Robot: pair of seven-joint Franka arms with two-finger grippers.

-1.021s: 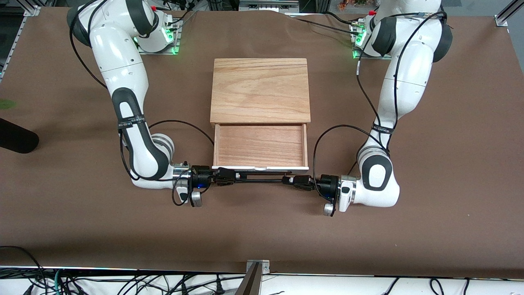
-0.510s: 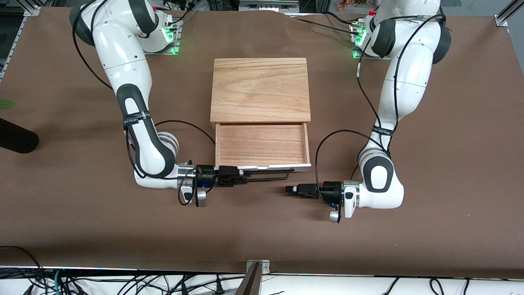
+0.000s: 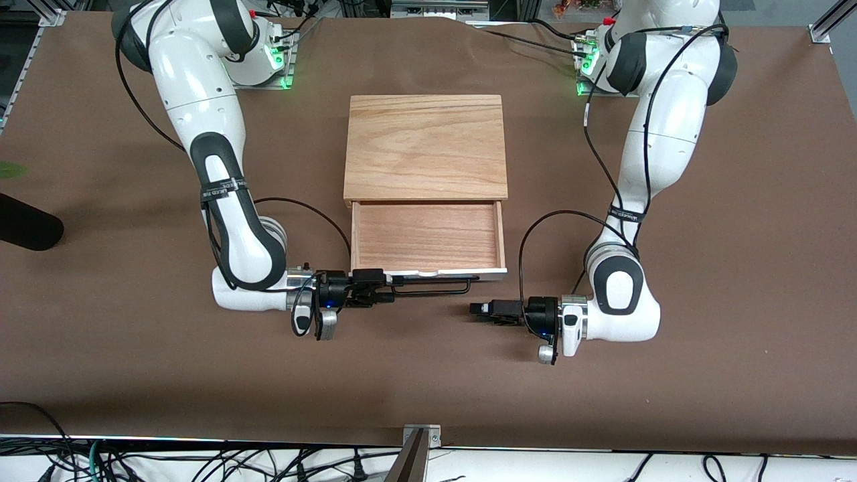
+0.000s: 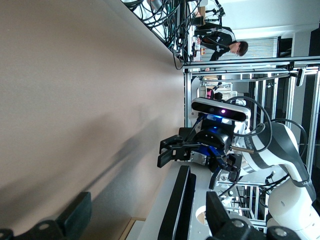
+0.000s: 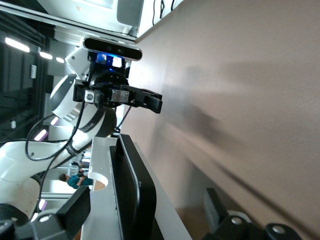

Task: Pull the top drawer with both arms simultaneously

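Note:
The top drawer point(image 3: 428, 237) stands pulled out of the wooden cabinet point(image 3: 426, 147), its white front and black wire handle point(image 3: 432, 289) facing the front camera. My right gripper point(image 3: 387, 292) is open at the handle's end toward the right arm; in the right wrist view the handle point(image 5: 132, 185) lies between its spread fingers point(image 5: 75, 212). My left gripper point(image 3: 474, 309) is open and empty, low over the table, off the handle's other end and apart from it. The left wrist view shows the handle point(image 4: 180, 200) ahead and my right gripper point(image 4: 165, 155) past it.
The brown table point(image 3: 428, 375) spreads around the cabinet. A black object point(image 3: 27, 227) lies at the right arm's end of the table. A metal bracket point(image 3: 422, 435) sits at the table's near edge. Arm cables loop beside the drawer.
My left gripper let go of the handle and drew back toward the front camera. My right gripper stayed at the handle's end and now stands open. The drawer stays pulled out.

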